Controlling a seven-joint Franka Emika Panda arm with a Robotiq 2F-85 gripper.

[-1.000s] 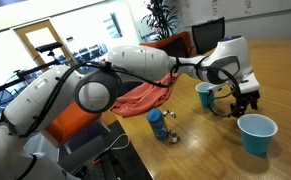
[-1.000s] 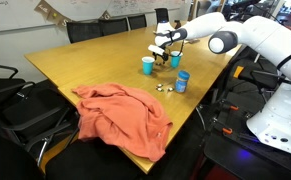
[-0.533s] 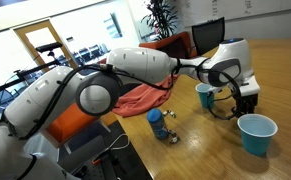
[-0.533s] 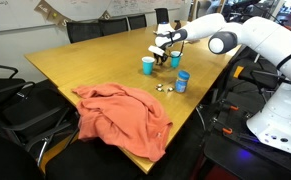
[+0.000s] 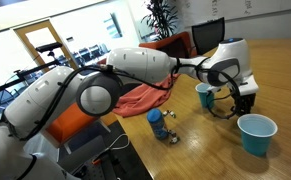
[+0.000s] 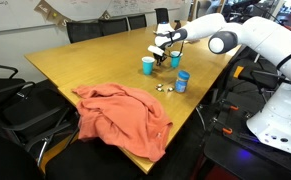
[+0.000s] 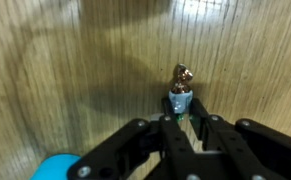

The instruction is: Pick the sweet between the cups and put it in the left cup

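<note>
In the wrist view my gripper is shut on the sweet, a small blue-wrapped piece with a brown twisted end that still rests on the wooden table. In both exterior views the gripper hangs low between the two teal cups. The left cup is about as wide as the right one. The right cup stands on the gripper's other side. The sweet is too small to make out in the exterior views.
A blue can stands near the table edge with small loose sweets beside it. An orange cloth lies over the table's corner. A teal cup edge shows at the wrist view's bottom left.
The jaws have closed from wide open onto the sweet. The arm has lowered slightly, and the cups have stayed where they were.
</note>
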